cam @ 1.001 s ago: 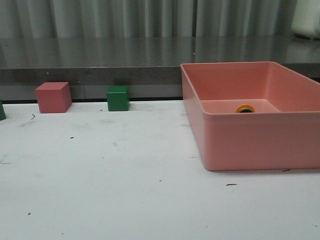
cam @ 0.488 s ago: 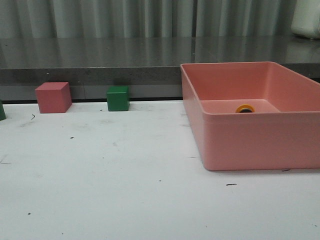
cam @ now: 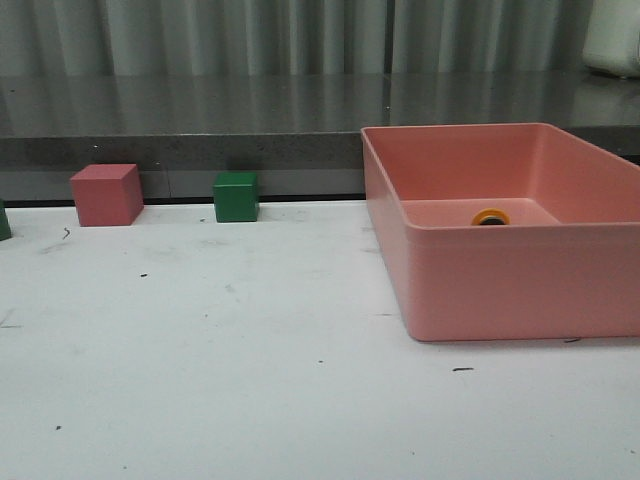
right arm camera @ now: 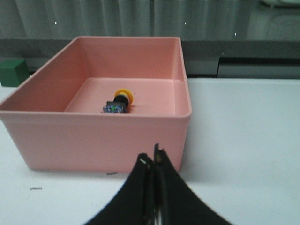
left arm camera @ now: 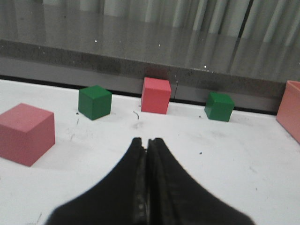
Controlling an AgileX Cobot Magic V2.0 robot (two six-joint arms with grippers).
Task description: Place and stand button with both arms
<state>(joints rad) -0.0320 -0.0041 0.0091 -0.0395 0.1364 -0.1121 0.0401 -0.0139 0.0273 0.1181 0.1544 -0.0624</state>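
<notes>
One button [right arm camera: 119, 101] on its side inside the pink bin [right arm camera: 101, 136], both grippers [left arm camera: 147, 141] [right arm camera: 151, 159] closed, empty.

A pink bin [cam: 500, 285] sits on the white table [cam: 220, 380]; 2 pink cubes [left arm camera: 156, 95] and 2 green cubes [left arm camera: 94, 101] stand near the back edge.

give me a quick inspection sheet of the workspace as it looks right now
surface: white table, scuffed with small dark marks
job's things: button lying on its side inside the pink bin, yellow cap toward the back wall
clutter: two pink cubes and two green cubes near the table's far edge
grippers: left gripper shut, empty; right gripper shut, empty, in front of the bin
cables: nothing seen
surroundings: grey ledge and curtain behind the table
</notes>
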